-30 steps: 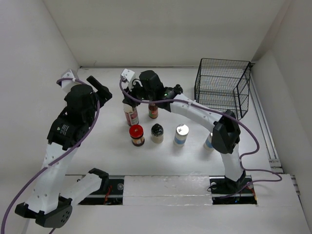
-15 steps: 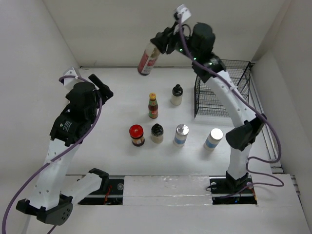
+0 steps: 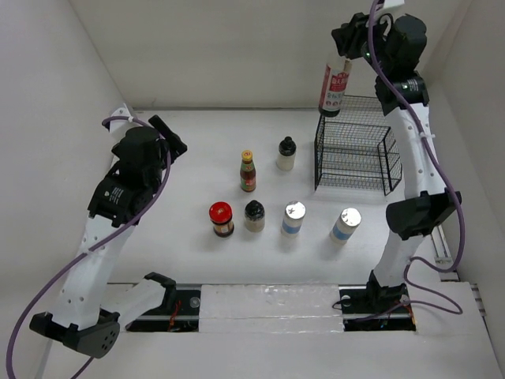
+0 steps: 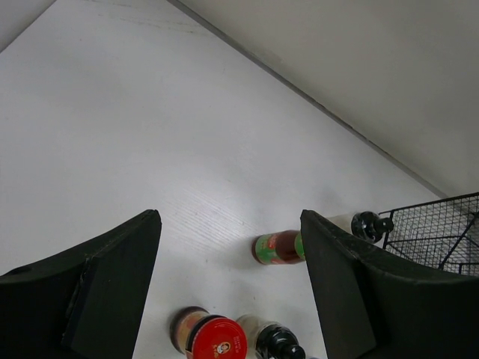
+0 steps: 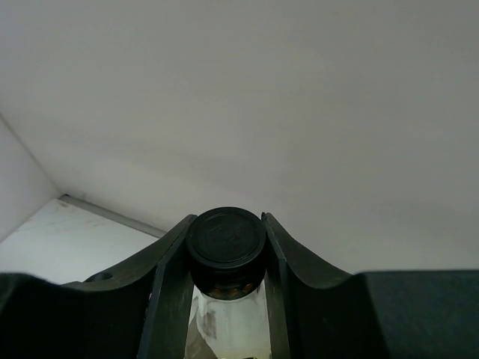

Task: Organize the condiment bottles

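Observation:
My right gripper (image 3: pixel 348 41) is raised high and shut on the black cap of a tall red-labelled sauce bottle (image 3: pixel 334 84), which hangs above the far left corner of the black wire basket (image 3: pixel 357 150). In the right wrist view the cap (image 5: pixel 224 238) sits between my fingers (image 5: pixel 171 262). On the table stand a brown sauce bottle (image 3: pixel 248 171), a cream black-capped bottle (image 3: pixel 286 153), a red-lidded jar (image 3: pixel 221 219), a black-capped jar (image 3: pixel 254 215) and two silver-topped shakers (image 3: pixel 293 217) (image 3: pixel 346 223). My left gripper (image 3: pixel 167 136) is open and empty, above the table at the left.
The left wrist view looks down on the brown sauce bottle (image 4: pixel 281 247), the red-lidded jar (image 4: pixel 215 338), the black-capped jar (image 4: pixel 278 345) and the basket's corner (image 4: pixel 438 224). White walls close the table at the back and both sides.
My right arm lifted the tall red-labelled bottle from the table's middle left, carried it up and rightward, and now holds it over the basket. The left arm barely moved.

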